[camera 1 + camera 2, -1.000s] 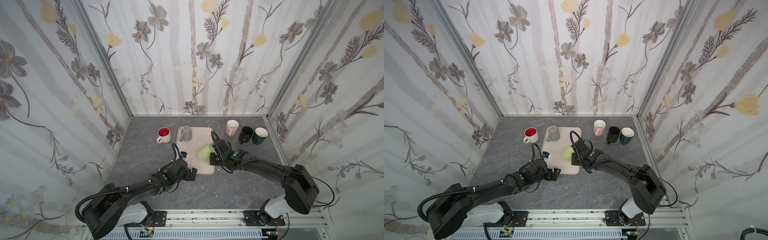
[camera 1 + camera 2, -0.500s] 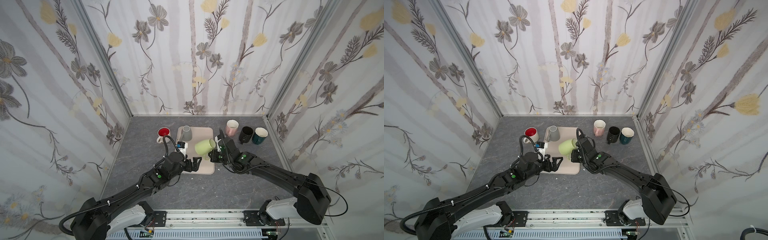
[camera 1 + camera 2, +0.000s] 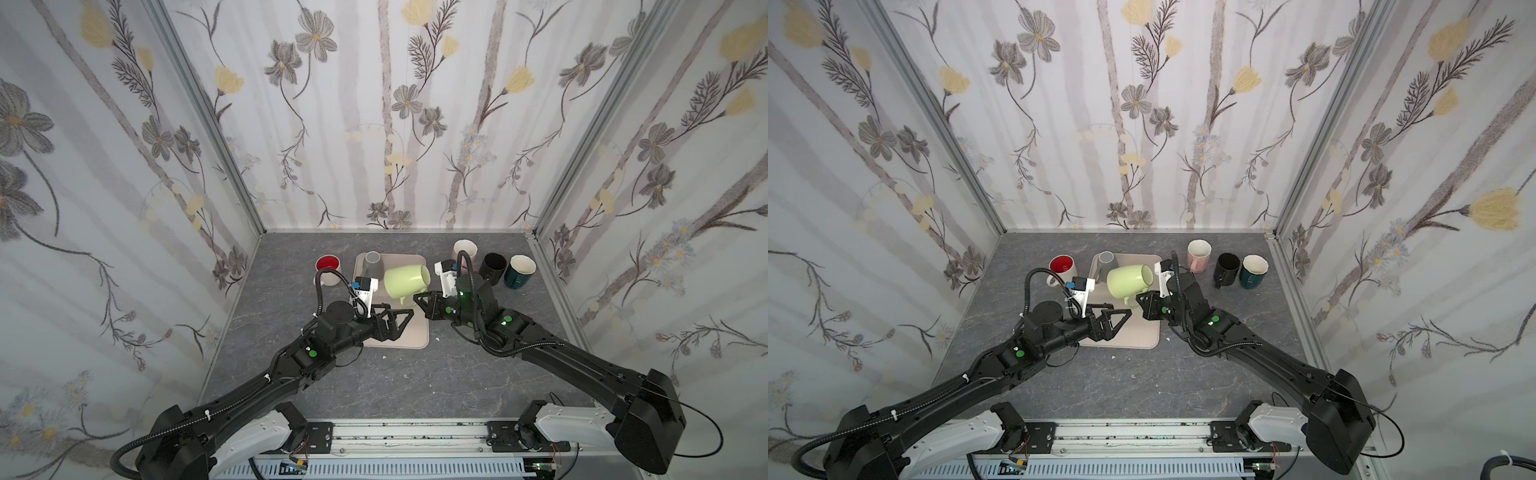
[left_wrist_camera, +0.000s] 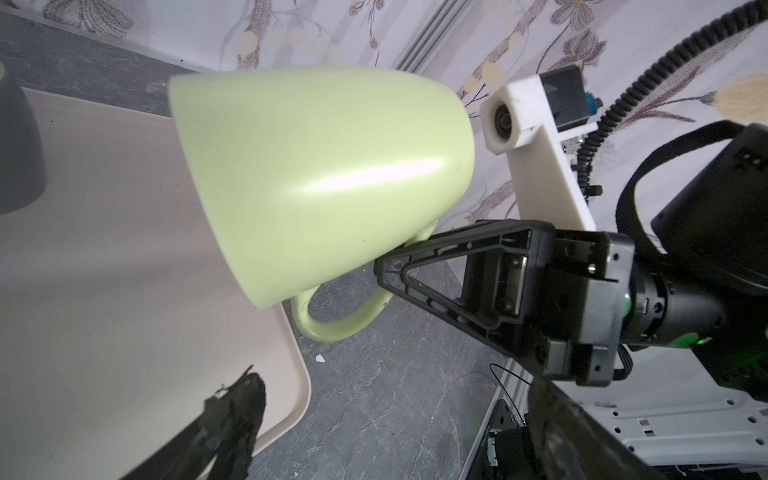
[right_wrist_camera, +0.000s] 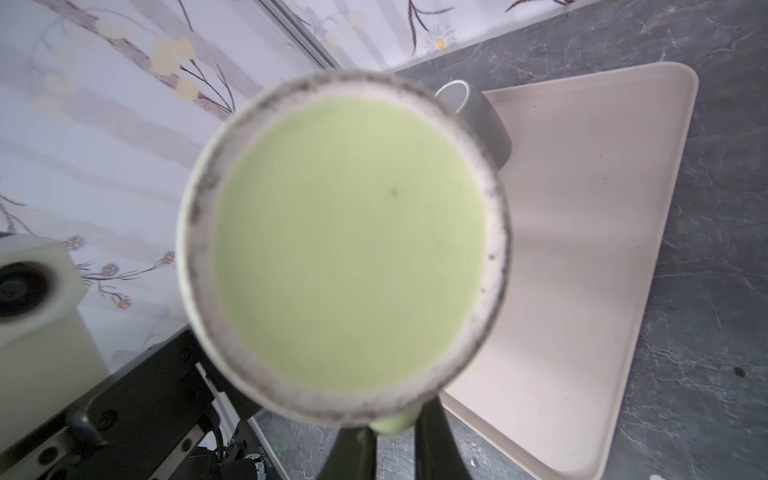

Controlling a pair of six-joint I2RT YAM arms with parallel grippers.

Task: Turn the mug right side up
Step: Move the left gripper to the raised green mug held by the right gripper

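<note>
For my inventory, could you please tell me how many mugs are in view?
6: green mug held by right gripper; grey mug on tray; red-lined mug left of tray; pink mug, black mug, teal mug back right.

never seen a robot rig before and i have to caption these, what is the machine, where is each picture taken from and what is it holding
The machine is two robot arms on a grey table. The two wide pictures come from one camera head above; the two close-ups come from a small camera on each arm's wrist. The right gripper is shut on the handle of a pale green mug, holding it on its side above a beige tray. The left gripper is open, close by. A grey mug stands upside down on the tray. Beside the tray stand a red-lined mug, a pink mug, a black mug and a teal mug, all upright.
</note>
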